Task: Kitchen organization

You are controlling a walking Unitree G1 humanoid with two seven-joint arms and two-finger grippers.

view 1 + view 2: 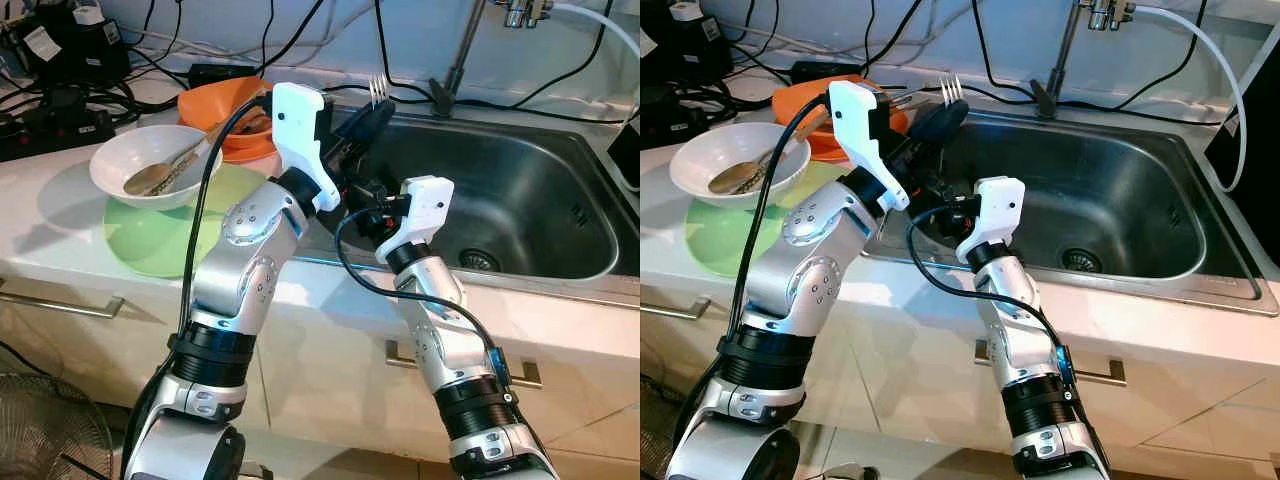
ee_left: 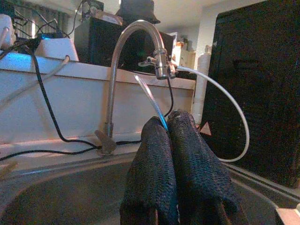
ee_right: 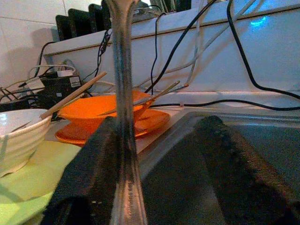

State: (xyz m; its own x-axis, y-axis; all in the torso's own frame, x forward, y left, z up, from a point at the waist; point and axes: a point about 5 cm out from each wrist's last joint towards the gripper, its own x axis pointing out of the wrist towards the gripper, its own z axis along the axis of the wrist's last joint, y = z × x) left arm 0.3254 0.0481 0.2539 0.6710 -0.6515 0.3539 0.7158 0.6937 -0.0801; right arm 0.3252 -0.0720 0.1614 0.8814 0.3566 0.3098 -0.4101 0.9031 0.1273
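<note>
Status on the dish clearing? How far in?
Early. Nothing sits in the sink yet. In hand: left gripper holds a fork over the basin. Left: white bowl with spoon, green plate, orange bowl with chopsticks, all on the counter.

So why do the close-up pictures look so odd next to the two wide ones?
Left wrist view: the dim sink sits under blue and orange colour fringes, the black fingers soft. Right wrist view: the fork handle is blurred by nearness, the orange bowl sharper. Eye views are evenly lit.
</note>
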